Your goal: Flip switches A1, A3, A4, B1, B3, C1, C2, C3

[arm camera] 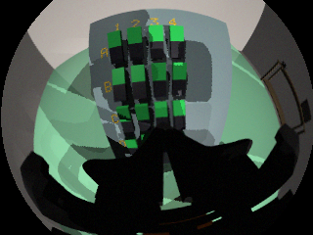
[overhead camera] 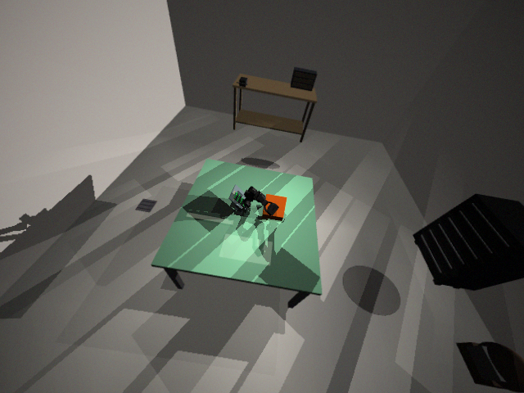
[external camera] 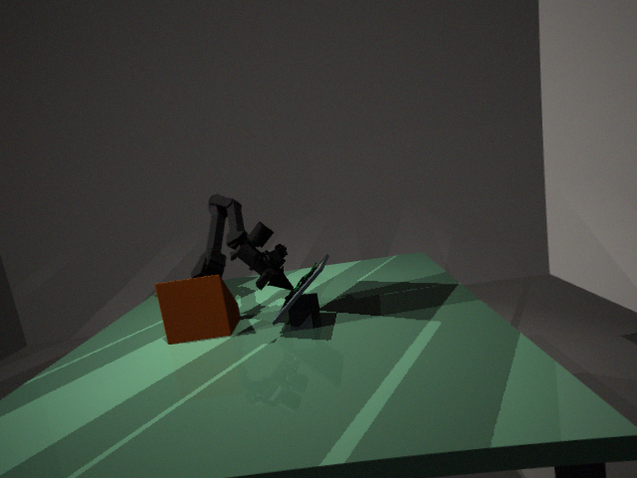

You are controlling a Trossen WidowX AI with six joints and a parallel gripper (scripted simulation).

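- Over on the green counter [overhead camera: 237, 249] [external camera: 411, 411] [arm camera: 51, 129], the switch panel [overhead camera: 234, 191] [external camera: 323, 262] [arm camera: 221, 90] leans on its dark support [external camera: 305, 310], its face turned toward the arm [overhead camera: 254, 193] [external camera: 217, 231].
- The hand [overhead camera: 242, 206] [external camera: 292, 289] [arm camera: 162, 125] has its fingers together with nothing between them; the tip is down close to the lower part of the panel, though I can't tell whether it touches.
- My worry is the tight spacing: a small sideways error near C3 [arm camera: 160, 110] could catch C2 [arm camera: 142, 112], or C4 [arm camera: 179, 114], which must stay as it is.
- Row D is off limits too, yet the fingers hide most of it; D1 [arm camera: 131, 144] peeks out, and a low approach could knock its neighbours unseen.
- Because the face slopes, a push at the wrong angle might skid off a raised end, leaving a switch half thrown or nudging the whole panel.
- Hard shadow bands cross the switches, so a rocker's tilt could easily be misread.
- The orange block [overhead camera: 277, 204] [external camera: 195, 311] sits near the arm; it isn't between hand and panel, but a wide sideways retreat might clip it.
- The black slatted cabinet [overhead camera: 503, 219] stands well apart, no obstacle.
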